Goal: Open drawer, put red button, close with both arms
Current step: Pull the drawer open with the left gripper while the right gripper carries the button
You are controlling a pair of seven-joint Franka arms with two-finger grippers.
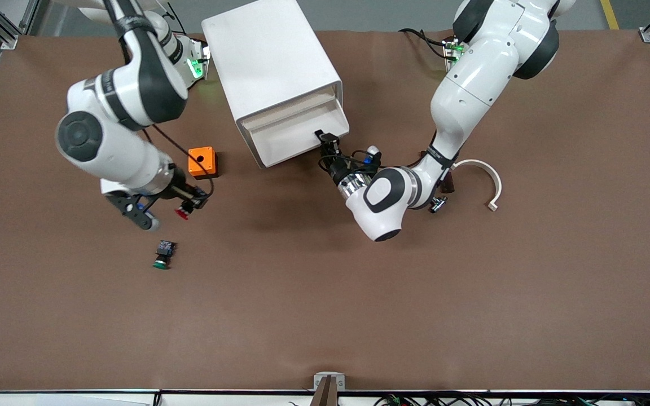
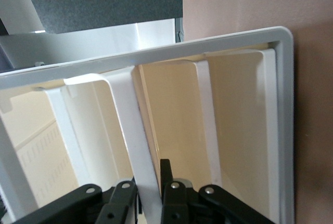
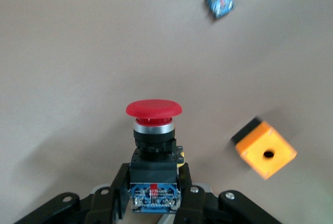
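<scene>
1. Brown-covered bench [image 1: 325,316] is carrying every item listed, read from the right arm's end toward the left arm's end.
2. Right end effector [image 1: 185,210] is hanging over the bench between the orange box [image 1: 202,162] and the green button [image 1: 162,255], its fingers clamped on the blocky body of the red button [image 3: 154,130]; the cap is projecting clear of the fingers.
3. White cabinet [image 1: 271,67] is standing mid-bench with one drawer [image 1: 297,134] pulled partly out. That tray is showing nothing inside, though its depth under the cabinet is hidden.
4. Left end effector [image 1: 328,142] is sitting at the drawer's front edge toward the left arm's end, its fingers [image 2: 122,203] closed either side of the white front lip.
5. Curved white strip [image 1: 486,180] is lying near the left arm's elbow, well apart from the cabinet.
6. Handling judgement: the drawer is looking only partly drawn, so pulling squarely along its runners should be widening the gap; carrying the button high should be clearing the tray wall.
</scene>
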